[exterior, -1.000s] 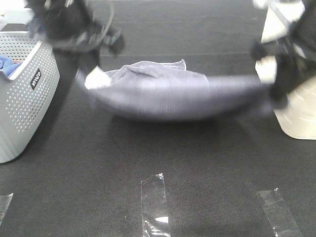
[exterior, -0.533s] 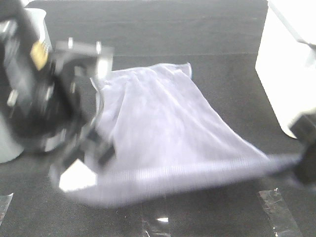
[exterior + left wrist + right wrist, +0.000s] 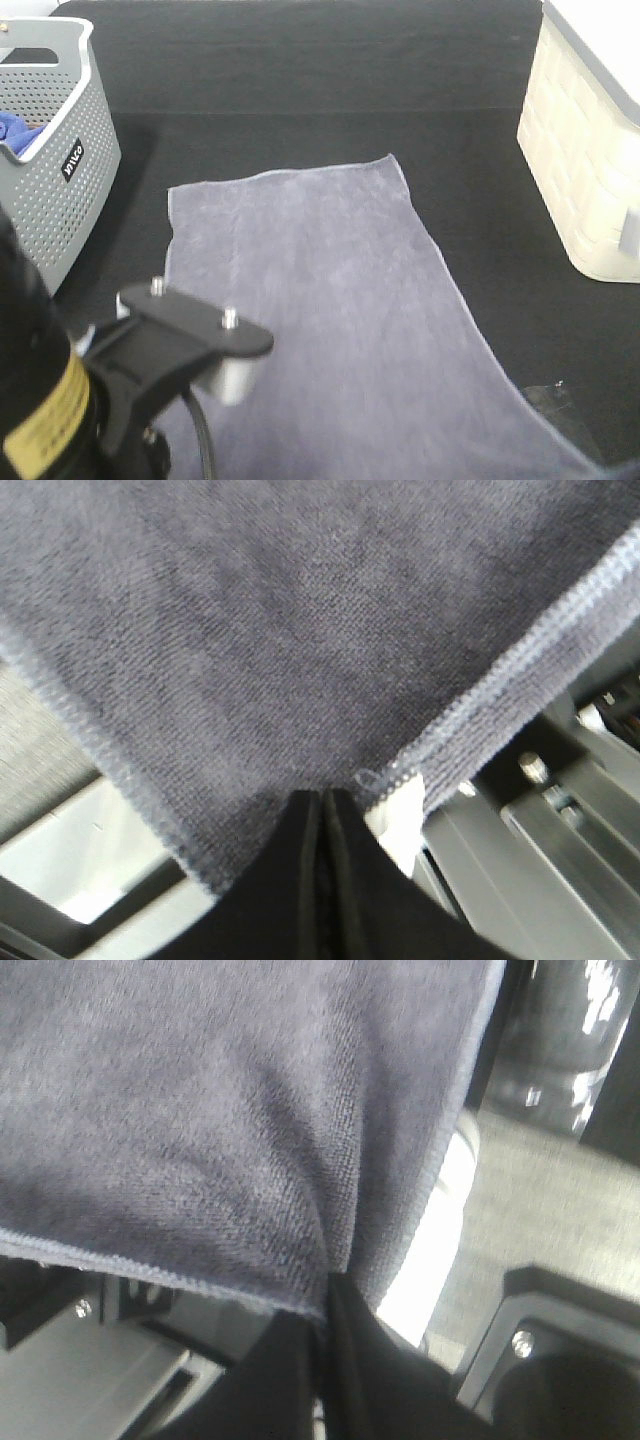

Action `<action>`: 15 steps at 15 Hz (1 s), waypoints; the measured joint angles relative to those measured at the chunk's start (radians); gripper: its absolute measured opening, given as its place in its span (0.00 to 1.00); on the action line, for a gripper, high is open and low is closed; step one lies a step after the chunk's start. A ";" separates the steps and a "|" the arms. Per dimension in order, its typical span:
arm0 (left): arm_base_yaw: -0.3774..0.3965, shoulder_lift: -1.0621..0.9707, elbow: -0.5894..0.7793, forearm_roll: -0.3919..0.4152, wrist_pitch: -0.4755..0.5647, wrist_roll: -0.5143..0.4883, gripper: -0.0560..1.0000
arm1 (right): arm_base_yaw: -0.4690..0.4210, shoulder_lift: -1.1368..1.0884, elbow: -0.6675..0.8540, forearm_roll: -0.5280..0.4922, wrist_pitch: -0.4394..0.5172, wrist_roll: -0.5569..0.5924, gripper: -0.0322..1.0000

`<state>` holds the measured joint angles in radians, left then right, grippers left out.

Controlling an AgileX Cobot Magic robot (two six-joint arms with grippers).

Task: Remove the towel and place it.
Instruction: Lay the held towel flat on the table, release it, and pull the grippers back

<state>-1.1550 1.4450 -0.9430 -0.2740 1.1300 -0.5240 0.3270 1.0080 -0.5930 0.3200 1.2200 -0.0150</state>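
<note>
Left arm [image 3: 35, 400]: fat matt-black cylinder w/ yellow rectangular label [image 3: 42, 428], small dark print, too blurred to read. Flat black bracket plate [image 3: 195, 328] w/ rounded ends, jutting off arm body. Two small silver screws [image 3: 157, 287] standing proud on plate's top face. Short silver-grey metal cylinder [image 3: 232, 375] directly under plate. Thin black cable [image 3: 200, 440] curving out below it.

Left gripper [image 3: 322, 815]: smooth matt-black fingers [image 3: 285, 880], broad at palm end, tapering to narrow tips, thin dark seam btwn them.

Right gripper [image 3: 330, 1295]: same plain black fingers [image 3: 380, 1380], wedge-shaped, widening back from tips.
</note>
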 joint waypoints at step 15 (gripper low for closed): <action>-0.014 -0.007 0.181 0.004 -0.083 -0.107 0.52 | 0.000 0.000 0.082 -0.063 -0.002 0.015 0.63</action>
<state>-1.1690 1.4380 -0.7620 -0.2700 1.0470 -0.6310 0.3270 1.0080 -0.5110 0.2570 1.2180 0.0000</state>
